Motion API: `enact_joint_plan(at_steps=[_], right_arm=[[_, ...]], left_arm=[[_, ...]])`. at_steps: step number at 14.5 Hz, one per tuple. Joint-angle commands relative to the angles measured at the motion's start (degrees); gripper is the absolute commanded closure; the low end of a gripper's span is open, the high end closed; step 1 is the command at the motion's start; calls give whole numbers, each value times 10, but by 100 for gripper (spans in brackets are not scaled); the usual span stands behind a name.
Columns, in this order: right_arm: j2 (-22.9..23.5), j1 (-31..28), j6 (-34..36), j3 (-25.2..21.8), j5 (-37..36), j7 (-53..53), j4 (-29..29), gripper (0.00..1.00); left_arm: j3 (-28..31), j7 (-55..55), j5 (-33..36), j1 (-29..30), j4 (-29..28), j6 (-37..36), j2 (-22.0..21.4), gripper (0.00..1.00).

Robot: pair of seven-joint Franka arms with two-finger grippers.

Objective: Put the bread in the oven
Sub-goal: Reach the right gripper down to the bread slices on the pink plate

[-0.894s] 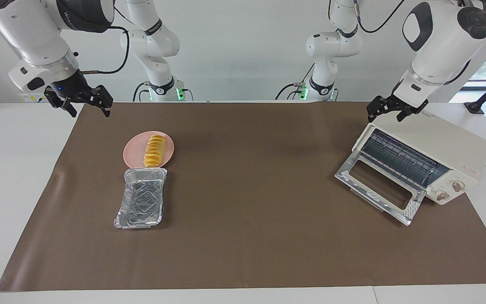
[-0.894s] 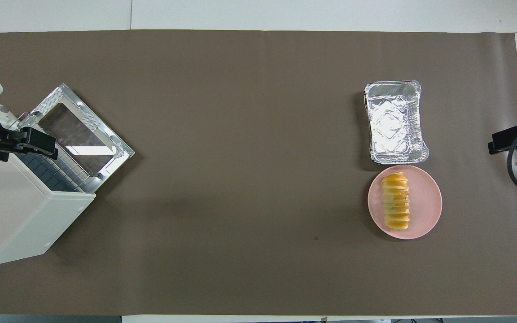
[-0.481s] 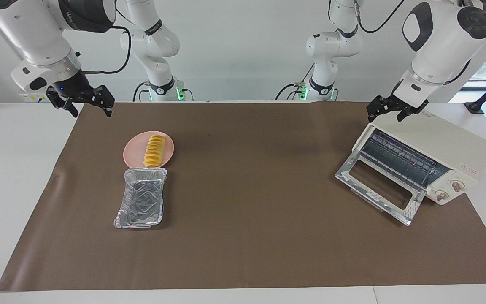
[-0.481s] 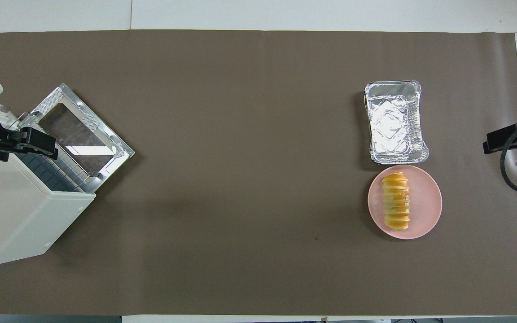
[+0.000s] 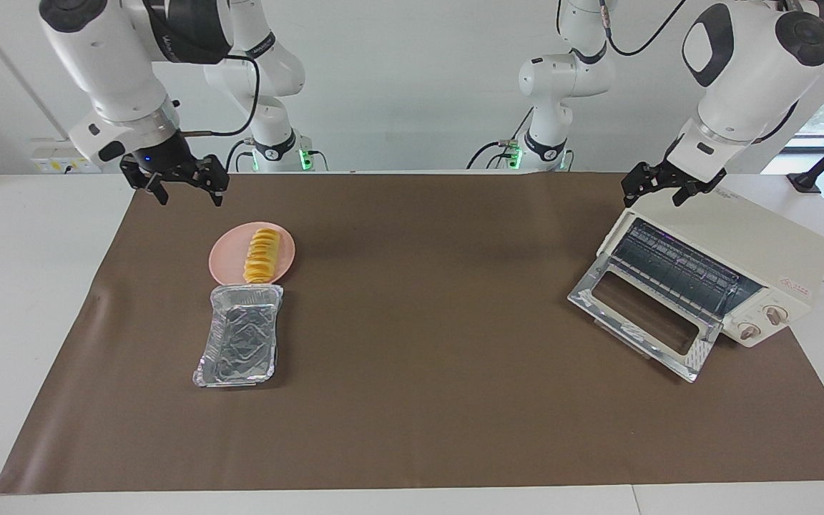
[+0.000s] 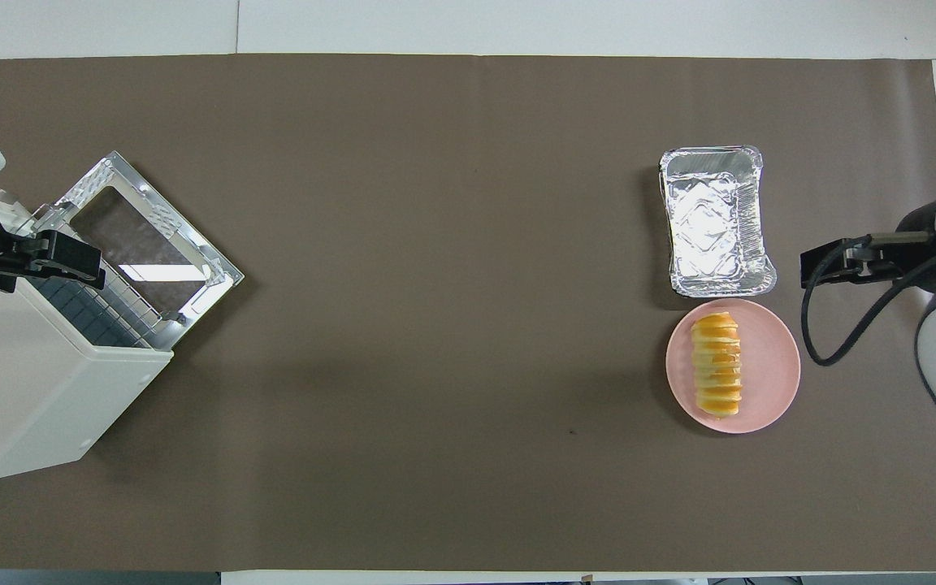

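The bread (image 5: pixel 260 255) (image 6: pixel 717 366), a ridged yellow-orange loaf, lies on a round pink plate (image 5: pixel 228 261) (image 6: pixel 770 370). My right gripper (image 5: pixel 190 198) (image 6: pixel 824 266) hangs open and empty in the air over the brown mat, beside the plate toward the right arm's end, touching nothing. The cream-white oven (image 5: pixel 748 239) (image 6: pixel 29 390) stands at the left arm's end, its glass door (image 5: pixel 641 315) (image 6: pixel 143 236) dropped open and the dark rack showing. My left gripper (image 5: pixel 653 196) (image 6: pixel 49 262) waits open over the oven's top edge, holding nothing.
A silver foil tray (image 5: pixel 239 343) (image 6: pixel 712 219) lies empty on the mat right next to the plate, farther from the robots. A brown mat (image 5: pixel 426 400) covers most of the white table.
My right gripper has swung in from the mat's edge at the right arm's end toward the plate. The left arm, bread, tray and oven have not moved.
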State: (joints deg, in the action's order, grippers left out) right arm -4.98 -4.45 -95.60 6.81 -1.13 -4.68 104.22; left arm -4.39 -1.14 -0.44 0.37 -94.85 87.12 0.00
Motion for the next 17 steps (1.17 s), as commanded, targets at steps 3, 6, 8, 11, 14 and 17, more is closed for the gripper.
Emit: enact_joint_plan(at_steps=[3, 6, 8, 11, 14, 17], right_arm=[[-41, -4, -64, 17, 7, -7, 134, 0], [-33, -4, -146, 18, 26, -9, 195, 0], [-32, -5, -205, 17, 38, -4, 242, 0], [-32, -6, -280, 17, 44, 4, 300, 0], [-27, -17, -313, 16, 45, 31, 327, 0], [-23, -22, -338, 16, 48, 41, 346, 0]], left_arm=[[-1, 3, -8, 5, 0, -8, -7, 0], [-2, 4, -8, 5, -1, -8, -8, 0], [-2, 3, -8, 5, 0, -8, -7, 0], [-1, 3, -8, 5, 0, -8, -8, 0], [-1, 3, -8, 5, 0, -8, -7, 0], [-2, 3, -8, 5, 0, -8, -8, 0]])
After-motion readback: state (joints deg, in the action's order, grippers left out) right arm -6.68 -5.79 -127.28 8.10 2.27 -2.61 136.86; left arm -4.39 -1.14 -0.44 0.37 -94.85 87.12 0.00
